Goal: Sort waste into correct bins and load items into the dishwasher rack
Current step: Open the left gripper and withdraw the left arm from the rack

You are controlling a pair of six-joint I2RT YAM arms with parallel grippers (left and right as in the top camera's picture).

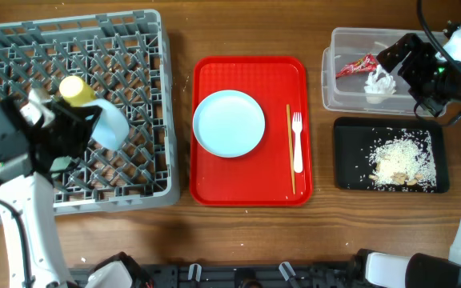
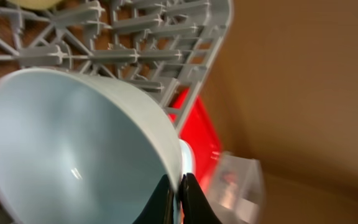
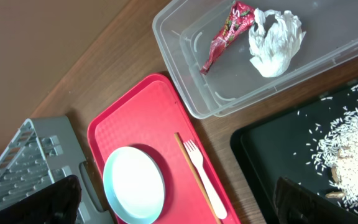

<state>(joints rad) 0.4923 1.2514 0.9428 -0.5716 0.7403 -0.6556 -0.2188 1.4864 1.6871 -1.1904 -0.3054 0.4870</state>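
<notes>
Pegs of the dishwasher rack (image 1: pixel 134 48) fill the left, with the yellow cup (image 1: pixel 77 90) among them and the left gripper (image 2: pixel 178 198) pinching the rim of the tilted pale blue bowl (image 2: pixel 73 155). Mid-table, the red tray (image 1: pixel 214 184) carries the white plate (image 1: pixel 229 122), white fork (image 1: pixel 297 142) and a thin wooden stick (image 1: pixel 290 148). Rightward, the right gripper (image 1: pixel 398 62) hangs, fingers (image 3: pixel 55 202) spread wide and empty, over the clear tub (image 1: pixel 330 88) holding the red wrapper (image 3: pixel 225 34) and white napkin (image 3: pixel 275 40), beside the black tray (image 1: pixel 350 136) of rice scraps (image 1: pixel 402 160).

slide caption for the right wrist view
Mid-sort: red wrapper and napkin in clear tub, rice on black tray, plate and fork on red tray
</notes>
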